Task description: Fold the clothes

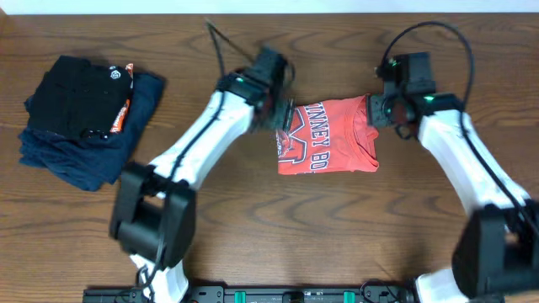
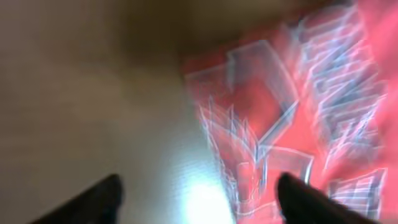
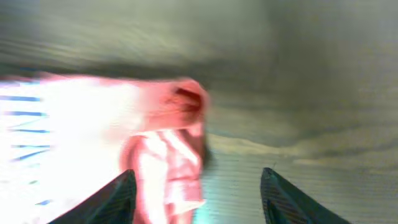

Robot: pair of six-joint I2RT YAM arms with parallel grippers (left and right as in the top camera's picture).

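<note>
The coral-red T-shirt (image 1: 327, 136) lies folded into a small rectangle at the table's middle, white and dark lettering facing up. My left gripper (image 1: 282, 114) hovers at its left edge, open and empty; in the blurred left wrist view the shirt (image 2: 298, 118) fills the right side between and beyond the fingers (image 2: 199, 199). My right gripper (image 1: 376, 112) is at the shirt's upper right corner, open and empty. The right wrist view shows the shirt's edge (image 3: 161, 155) just inside the left finger, with the gripper (image 3: 198, 196) spread wide.
A pile of folded black (image 1: 80, 93) and navy-blue (image 1: 93, 156) garments sits at the table's far left. The brown wooden table (image 1: 253, 227) surrounds the shirt. The arm bases stand at the front edge.
</note>
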